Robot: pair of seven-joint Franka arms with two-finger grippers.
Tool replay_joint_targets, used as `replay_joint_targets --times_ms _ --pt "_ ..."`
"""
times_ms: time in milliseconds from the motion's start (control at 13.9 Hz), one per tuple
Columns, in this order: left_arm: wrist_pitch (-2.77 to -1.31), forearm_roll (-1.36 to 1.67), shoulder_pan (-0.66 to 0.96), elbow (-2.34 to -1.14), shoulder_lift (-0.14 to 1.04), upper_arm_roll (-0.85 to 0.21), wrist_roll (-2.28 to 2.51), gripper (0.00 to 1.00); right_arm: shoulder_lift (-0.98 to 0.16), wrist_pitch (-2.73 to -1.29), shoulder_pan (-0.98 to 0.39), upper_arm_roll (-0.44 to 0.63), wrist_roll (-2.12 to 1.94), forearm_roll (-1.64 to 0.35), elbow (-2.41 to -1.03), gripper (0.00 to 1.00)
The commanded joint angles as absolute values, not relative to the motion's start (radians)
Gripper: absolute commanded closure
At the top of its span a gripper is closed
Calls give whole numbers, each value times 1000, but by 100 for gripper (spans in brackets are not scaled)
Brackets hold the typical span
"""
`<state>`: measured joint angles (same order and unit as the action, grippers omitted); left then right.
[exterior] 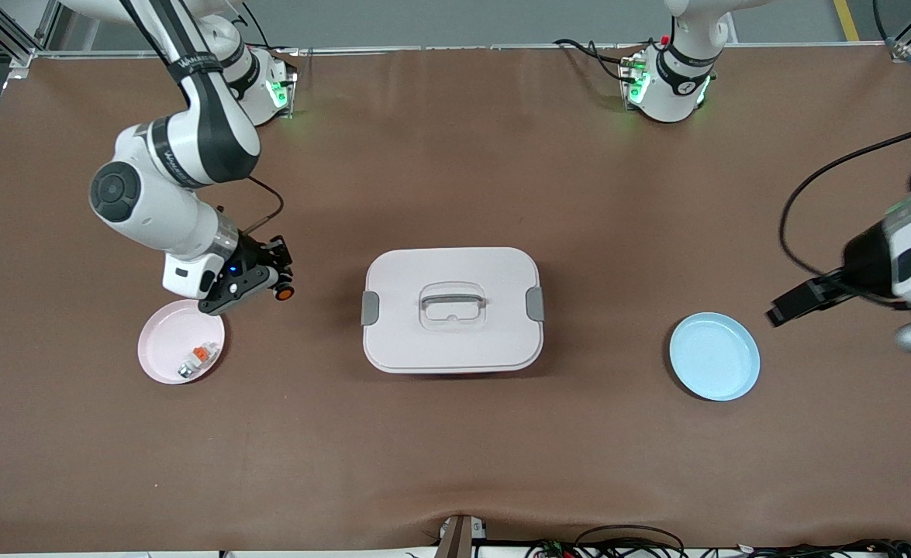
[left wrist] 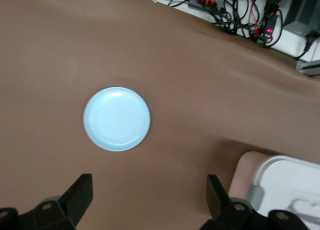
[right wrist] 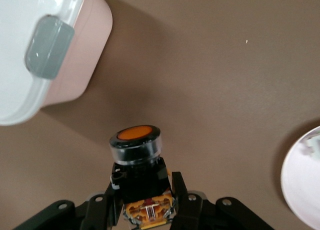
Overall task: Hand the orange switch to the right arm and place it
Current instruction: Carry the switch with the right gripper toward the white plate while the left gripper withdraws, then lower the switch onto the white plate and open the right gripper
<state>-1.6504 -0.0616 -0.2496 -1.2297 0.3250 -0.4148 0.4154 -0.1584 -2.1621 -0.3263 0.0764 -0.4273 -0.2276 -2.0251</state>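
Orange switch (right wrist: 136, 155) was already clamped in the right gripper (exterior: 269, 285), over bare table at 1 o'clock of the pink plate (exterior: 157, 341), so handover done, placing left. Left gripper (left wrist: 147, 200) waited empty, jaws wide, near the blue plate (exterior: 715, 356).

The right arm comes down from its base, elbow bent, wrist angled low toward the bench at its own end. The right gripper (exterior: 278, 280) has its fingers (right wrist: 181, 189) clamped on the orange switch (right wrist: 137, 155) – cap sticking out past the tips, held well above the surface. The left arm waits out at its end of the bench, and the left gripper (exterior: 782, 308) hangs in the air with its fingers (left wrist: 80, 192) spread wide, nothing between them.
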Motion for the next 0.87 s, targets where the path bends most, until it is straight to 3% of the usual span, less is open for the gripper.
replay_joint_targets --times_ms 0,144,361,794 --pt "-1573 -77 -288 -1256 255 -420 289 0 -133 -2129 -261 63 -637 -199 -2022 100" --pt "-1511 -75 -292 -1285 189 -391 217 0 -129 -2114 -220 63 -811 -175 -2022 100" --pt "-1511 -58 -111 -1422 59 -175 198 0 -132 -2108 -135 63 -1019 -155 -2023 100" --pt "-1513 -55 -22 -1565 -80 -94 184 0 -146 -2173 -8 61 -1307 -80 -2036 100"
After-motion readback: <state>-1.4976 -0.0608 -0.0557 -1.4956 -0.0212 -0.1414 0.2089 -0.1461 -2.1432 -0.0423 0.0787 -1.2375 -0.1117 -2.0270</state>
